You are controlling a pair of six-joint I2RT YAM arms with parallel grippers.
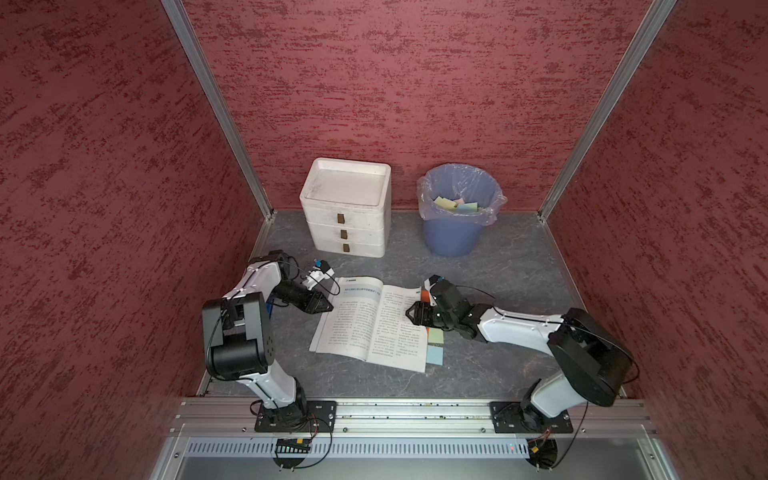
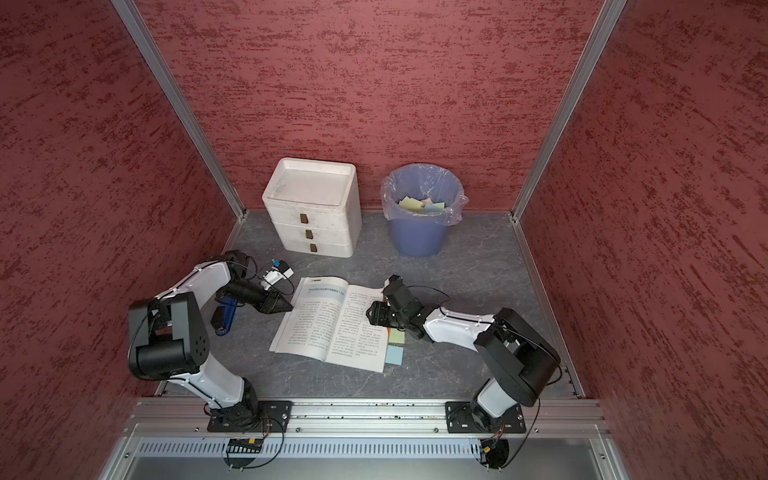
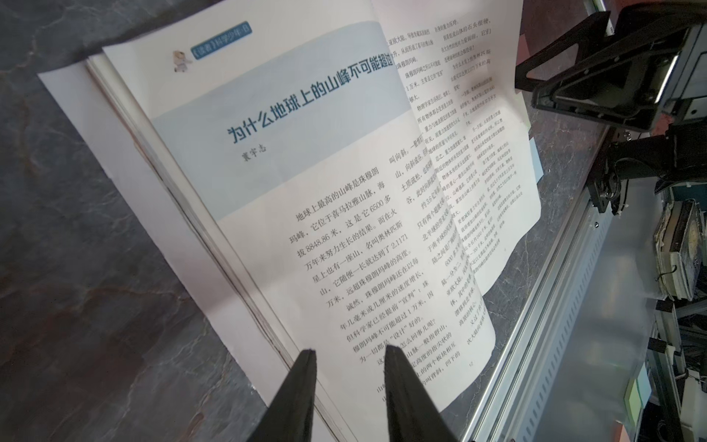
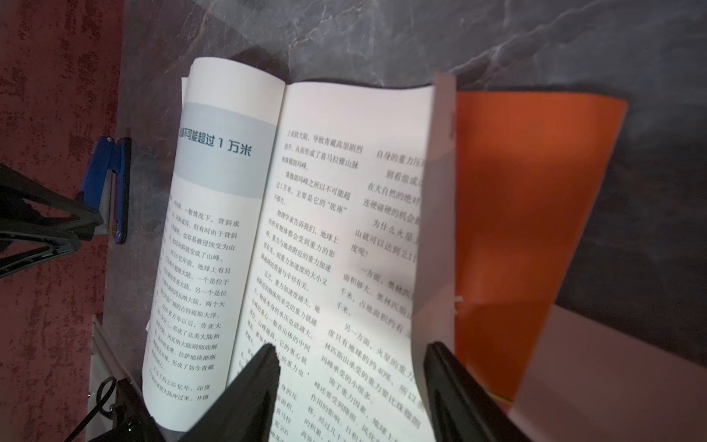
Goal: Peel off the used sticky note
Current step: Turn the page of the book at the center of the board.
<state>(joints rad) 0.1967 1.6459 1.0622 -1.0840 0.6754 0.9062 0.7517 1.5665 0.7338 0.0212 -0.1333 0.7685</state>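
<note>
Lying open on the grey table (image 1: 498,274), the book (image 1: 370,324) carries an orange sticky note (image 4: 516,214) along its right page's outer edge. The right wrist view shows that note broad and clear, while in a top view only a sliver of it peeks out by the right gripper (image 1: 413,311). Both top views add a green note (image 1: 435,336) and a blue note (image 1: 434,355) lower on that edge. The right arm stretches low, its claw spread wide above the page edge, gripping nothing. The left arm's elbow is raised, and the left gripper (image 3: 348,350) is slightly parted over the book's left edge.
</note>
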